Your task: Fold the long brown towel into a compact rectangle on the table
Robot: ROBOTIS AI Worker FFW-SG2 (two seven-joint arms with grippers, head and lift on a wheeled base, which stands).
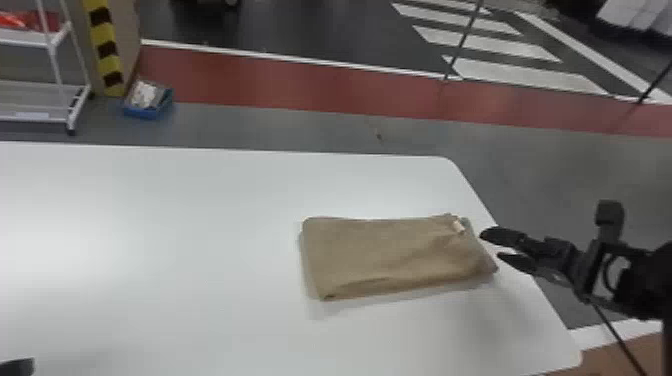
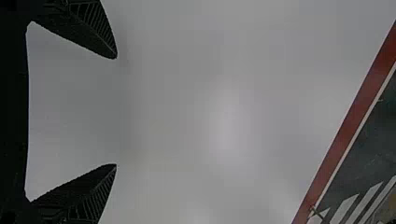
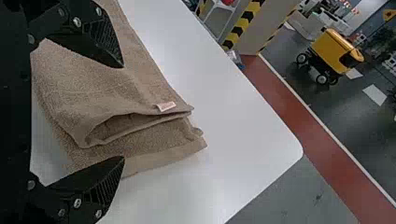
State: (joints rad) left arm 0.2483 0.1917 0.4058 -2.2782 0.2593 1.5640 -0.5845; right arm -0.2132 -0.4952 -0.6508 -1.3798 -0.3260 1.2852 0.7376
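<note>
Towel point(image 1: 390, 255), just 1, lies folded, rumpled, 1 tag point(image 1: 458, 227) showing; your left gripper point(image 1: 17, 366) and right gripper point(image 1: 490, 245) gape wide, empty.

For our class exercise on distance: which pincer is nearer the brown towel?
Right. The right pincer is beside the towel's right end; the left is far off leftward.

TEXT: none legible | tag point(image 3: 166, 106) on brown towel point(image 1: 395, 255): unreadable

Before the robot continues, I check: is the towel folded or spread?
Folded: the towel lies flat in stacked layers, the upper one gaping slightly.
</note>
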